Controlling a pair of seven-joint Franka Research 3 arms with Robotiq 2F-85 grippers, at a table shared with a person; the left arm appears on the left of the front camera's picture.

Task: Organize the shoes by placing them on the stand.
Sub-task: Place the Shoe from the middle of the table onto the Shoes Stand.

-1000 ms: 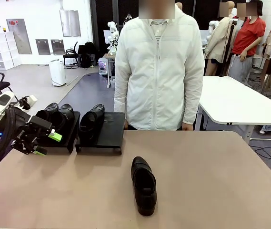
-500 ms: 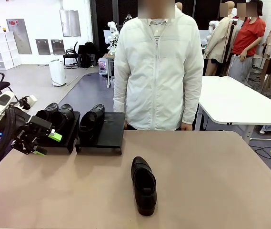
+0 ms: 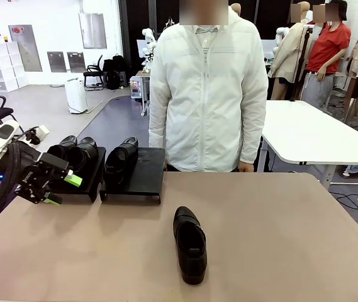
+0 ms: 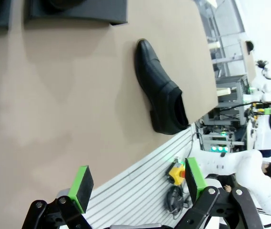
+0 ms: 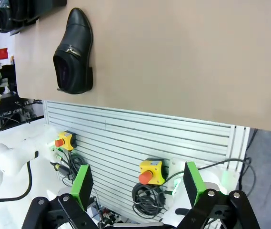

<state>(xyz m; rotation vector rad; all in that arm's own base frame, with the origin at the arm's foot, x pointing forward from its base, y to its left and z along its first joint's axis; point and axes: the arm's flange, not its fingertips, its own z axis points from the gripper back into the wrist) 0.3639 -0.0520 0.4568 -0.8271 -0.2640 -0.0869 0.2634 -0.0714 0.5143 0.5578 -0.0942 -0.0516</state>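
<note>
Front view puts the last loose shoe (image 3: 190,245) alone on the table (image 3: 279,239), ahead of the left claw (image 3: 63,189) and off to its inner side, well apart from it, toe pointing away toward the person (image 3: 209,88). It looks like stiff, smooth leather with a low heel, so I'd judge it light but a little slippery across the polished upper. The surest hold seems to be across the sides near the open collar or around the heel counter, where the walls are firmest; the rounded toe would likely slide out of the pads. It is plain black, slip-on, with a faint sheen, and in the right wrist view (image 5: 73,51) the dark lining shows inside the opening.

The stand (image 3: 142,176) sits just past the left claw, at the far edge of the table. Its nearer tray carries a pair of shoes (image 3: 75,153) right behind the claw; the farther tray holds one shoe (image 3: 121,160) on the side closer to the claw, leaving the slot beyond it bare. That bare slot reads as the place for the loose shoe.

The left claw hangs released, green pads (image 3: 73,180) spread, gripping nothing. The right claw (image 5: 137,183) is likewise spread wide and grasping nothing, hanging off the table's near edge, with the loose shoe far ahead of it.
</note>
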